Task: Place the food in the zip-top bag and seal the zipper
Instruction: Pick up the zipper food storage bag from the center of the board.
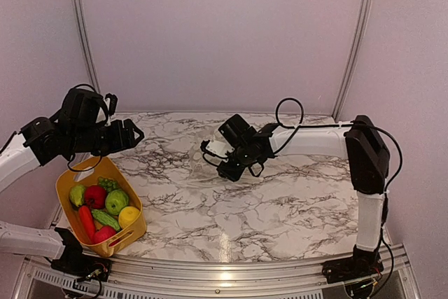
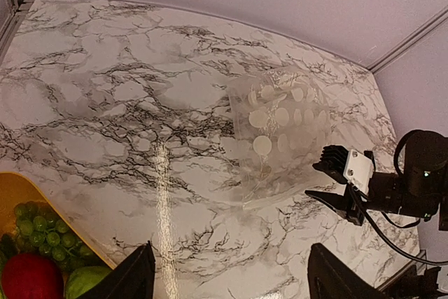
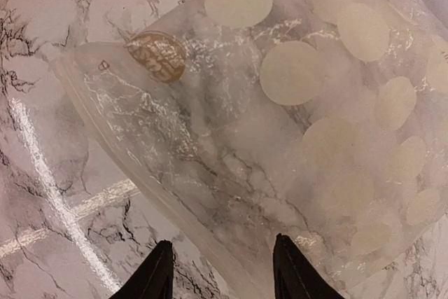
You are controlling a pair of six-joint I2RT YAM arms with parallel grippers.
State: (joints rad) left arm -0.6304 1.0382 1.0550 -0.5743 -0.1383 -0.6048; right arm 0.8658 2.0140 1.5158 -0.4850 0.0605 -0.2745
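Observation:
The toy food lies in a yellow bin at the front left: green apple, red apple, lemon, carrot, grapes. The clear dotted zip-top bag lies flat mid-table and looks empty. Its zipper runs along the edge nearest my right gripper. My right gripper is open just above that edge, with the zipper strip between the two fingertips; it also shows in the top view. My left gripper is open and empty, raised above the bin's far side.
The marble table is bounded by pale walls at the back and sides. The right arm's cable loops above its forearm. The bin's rim shows at the bottom left of the left wrist view.

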